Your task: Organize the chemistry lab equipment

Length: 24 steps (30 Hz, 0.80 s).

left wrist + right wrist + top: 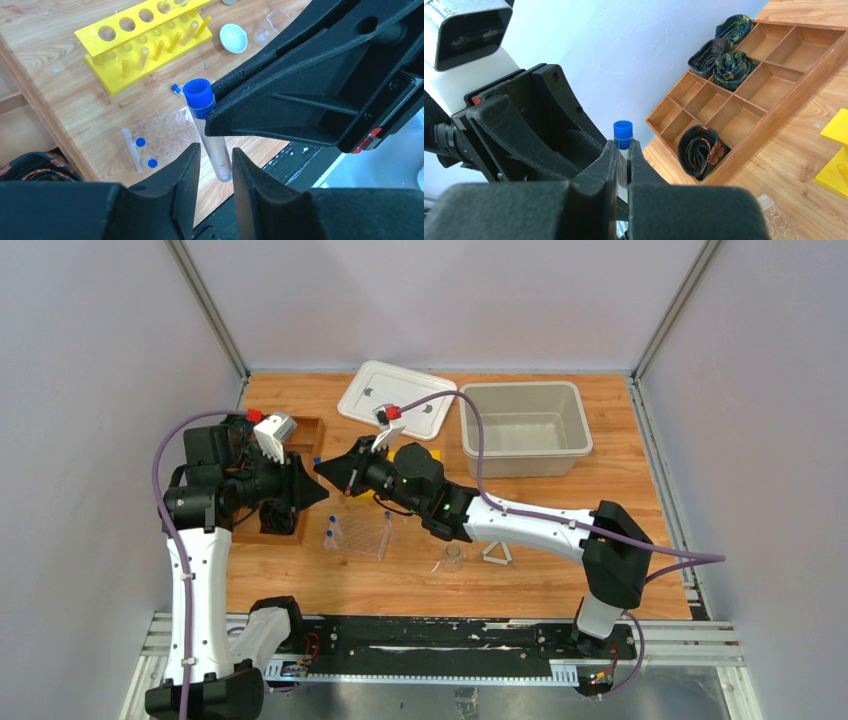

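Note:
My right gripper [623,146] is shut on a clear blue-capped tube [623,131] just below its cap and holds it upright in the air. In the left wrist view the same tube [200,97] hangs from the right gripper's fingers [300,100]. Its lower end sits between the fingertips of my left gripper [216,150], which is open around it. From above, both grippers meet [320,478] over the table's left side. Below them lies the clear plastic rack [358,536], with two blue-capped tubes [141,142] showing in it. A glass beaker [452,558] and the white triangle [497,554] lie nearer the front. The white dome piece [234,37] is beyond the rack.
A yellow peg rack [145,40] stands behind the clear rack. A wooden compartment tray [744,100] with rolled ties is at the left. A white lid [397,400] and a beige bin [522,425] are at the back.

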Available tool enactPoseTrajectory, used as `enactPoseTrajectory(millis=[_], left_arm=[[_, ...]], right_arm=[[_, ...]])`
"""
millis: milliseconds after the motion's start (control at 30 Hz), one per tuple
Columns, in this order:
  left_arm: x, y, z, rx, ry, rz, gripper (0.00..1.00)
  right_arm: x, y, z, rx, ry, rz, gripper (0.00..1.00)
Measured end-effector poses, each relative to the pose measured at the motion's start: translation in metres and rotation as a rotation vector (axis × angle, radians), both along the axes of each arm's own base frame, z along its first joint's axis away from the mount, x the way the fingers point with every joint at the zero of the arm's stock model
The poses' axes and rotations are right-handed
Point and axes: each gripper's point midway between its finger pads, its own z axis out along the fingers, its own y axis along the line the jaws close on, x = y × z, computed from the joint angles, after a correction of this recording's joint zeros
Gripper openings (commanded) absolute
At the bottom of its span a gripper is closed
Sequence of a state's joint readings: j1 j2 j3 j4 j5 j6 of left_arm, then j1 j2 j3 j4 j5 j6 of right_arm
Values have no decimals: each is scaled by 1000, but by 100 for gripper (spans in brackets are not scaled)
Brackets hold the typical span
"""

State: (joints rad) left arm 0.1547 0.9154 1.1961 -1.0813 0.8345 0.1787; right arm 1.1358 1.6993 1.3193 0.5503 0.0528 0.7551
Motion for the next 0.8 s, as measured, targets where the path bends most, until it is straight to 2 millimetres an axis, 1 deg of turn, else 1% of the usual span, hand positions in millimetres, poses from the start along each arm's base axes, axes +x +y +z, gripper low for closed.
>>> enactPoseTrajectory(millis=[233, 300, 333, 367, 400, 433, 500, 533, 567, 600, 633, 733, 800], left_arm=[[0, -3, -2, -20, 18, -11, 24], [0, -3, -4, -22, 27, -9, 19], [0, -2, -6, -22, 34, -8, 14], [0, -2, -7, -24, 40, -5, 10], [1, -1, -8, -22, 43, -2, 5], [1, -1, -9, -21, 47, 1, 1], [1, -1, -10, -19, 48, 0, 0], [1, -1, -10, -18, 47, -1, 0], [1, 0, -10, -15, 43, -2, 0], [1, 0, -10, -10, 41, -4, 0], [1, 0, -11, -8, 42, -4, 0], [1, 2, -11, 10, 18, -10, 0], [0, 2, -9, 23, -4, -15, 0]], right_arm=[[-1, 0, -2, 22, 30, 3, 0], [-1, 0, -4, 25, 35, 2, 0], [-1, 0, -5, 25, 38, 2, 0], [-1, 0, -6, 25, 40, 2, 5], [-1, -1, -6, 25, 40, 2, 12], [-1, -1, -7, 24, 42, 2, 23], [-1, -1, -7, 28, 51, 4, 46], [-2, -1, -8, 31, 61, 8, 54], [-4, 0, -9, 26, 67, 20, 59], [-5, 0, -11, 13, 73, 27, 61], [-3, 0, -14, -10, 81, 26, 61], [1, -4, -20, -83, 104, 51, 55], [2, -7, -18, -130, 112, 82, 53]])
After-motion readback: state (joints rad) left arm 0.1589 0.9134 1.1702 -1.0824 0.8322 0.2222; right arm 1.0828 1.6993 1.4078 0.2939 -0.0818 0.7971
